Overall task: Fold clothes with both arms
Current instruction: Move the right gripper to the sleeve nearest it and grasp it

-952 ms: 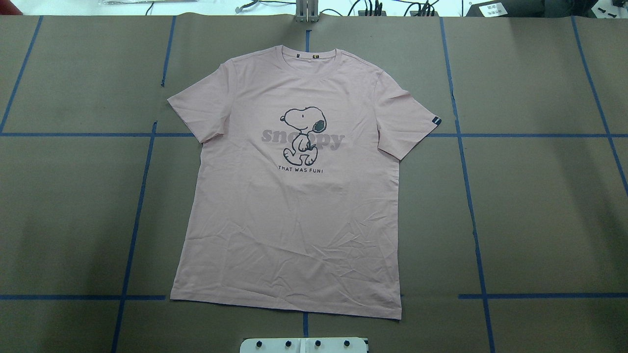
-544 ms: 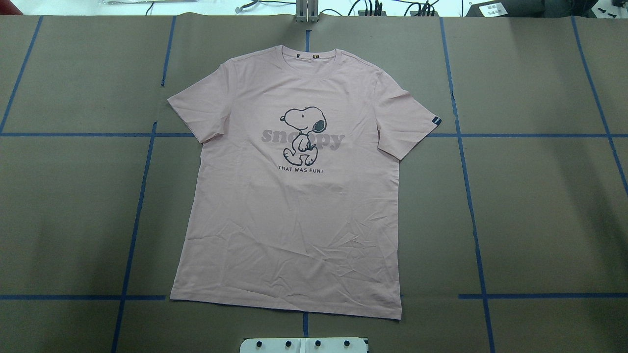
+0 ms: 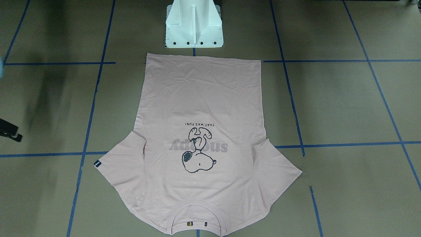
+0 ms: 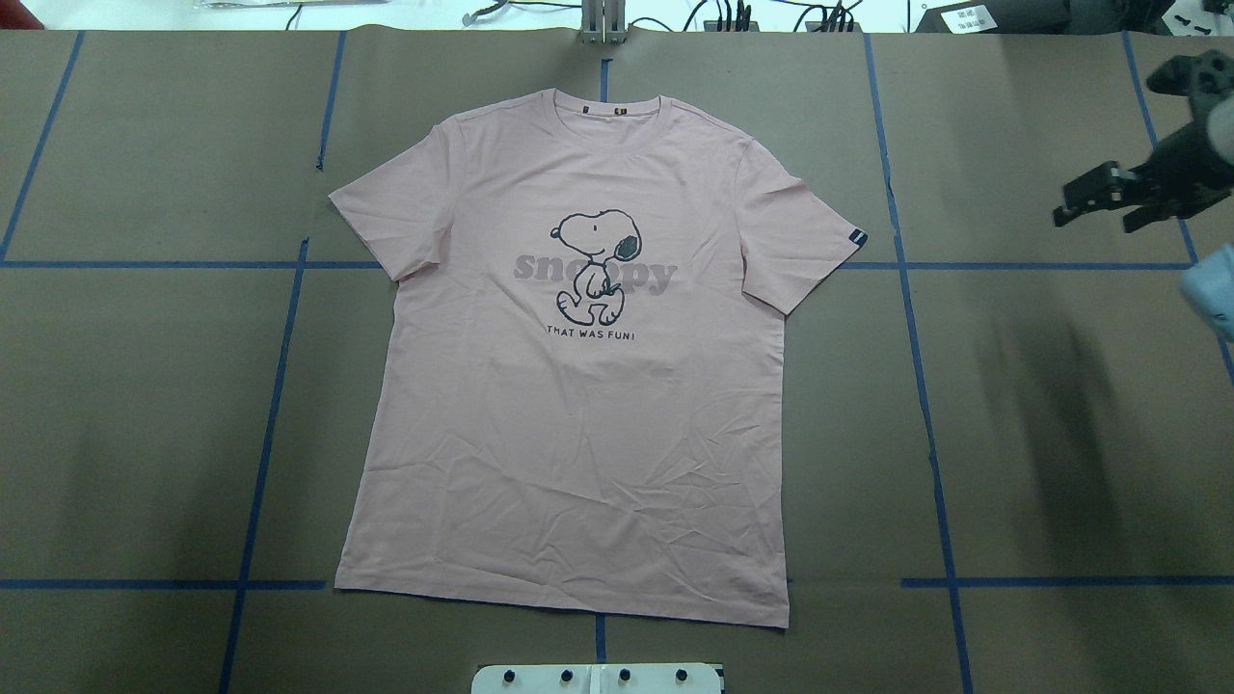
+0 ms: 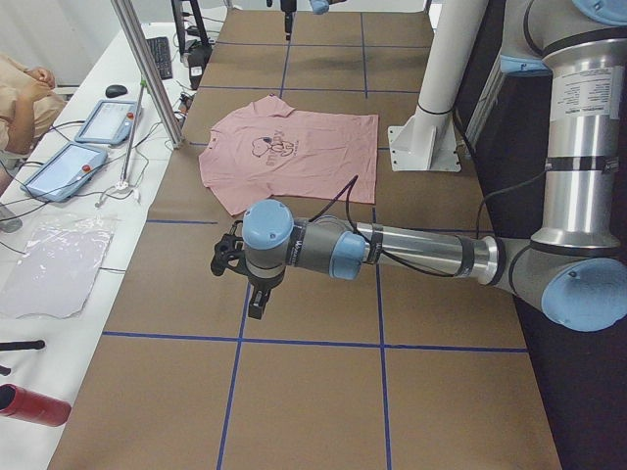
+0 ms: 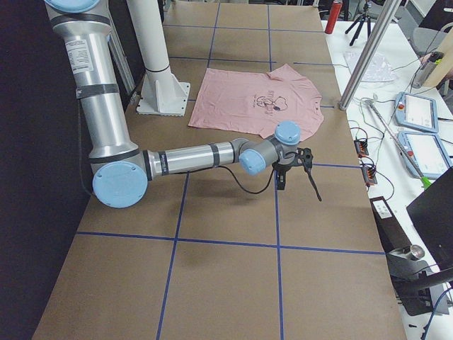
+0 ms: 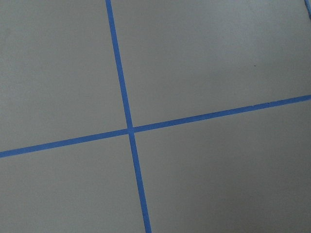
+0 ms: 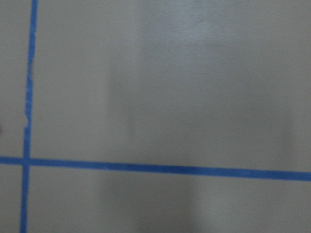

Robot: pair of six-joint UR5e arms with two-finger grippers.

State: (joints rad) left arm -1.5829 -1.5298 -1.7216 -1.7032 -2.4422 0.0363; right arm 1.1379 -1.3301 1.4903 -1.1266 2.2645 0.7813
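Inspection of the left side found the left arm [image 5: 411, 250], a silver-grey tube with light blue joint caps, stretched high over the table [image 4: 145, 405]. Its black left gripper [image 5: 253, 294] hung above a crossing of blue tape lines [image 4: 275, 386], well apart from the garment. Only the side camera showed it, so whether its fingers were apart or together could not be told.

The table surface was matte brown paper, divided into rectangles by the tape.

At the centre lay the T-shirt [image 4: 578, 434], pale pink cotton, spread flat and face up. Its ribbed round collar [image 4: 607, 106] pointed away from the robot and its straight hem lay nearest the white pedestal base [image 3: 194, 26]. Both short sleeves were splayed outward. Fine creases ran across the lower half of the cloth. The chest carried a black dog outline [image 4: 593, 265] over grey lettering. A small dark tag [image 4: 857, 237] sat on the cuff of the sleeve on the robot's right.

On the right, the right arm [image 6: 191, 157] reached out low above bare paper. The black right gripper [image 4: 1094, 214] hovered with its two slim fingers spread and nothing between them, well apart from that sleeve.
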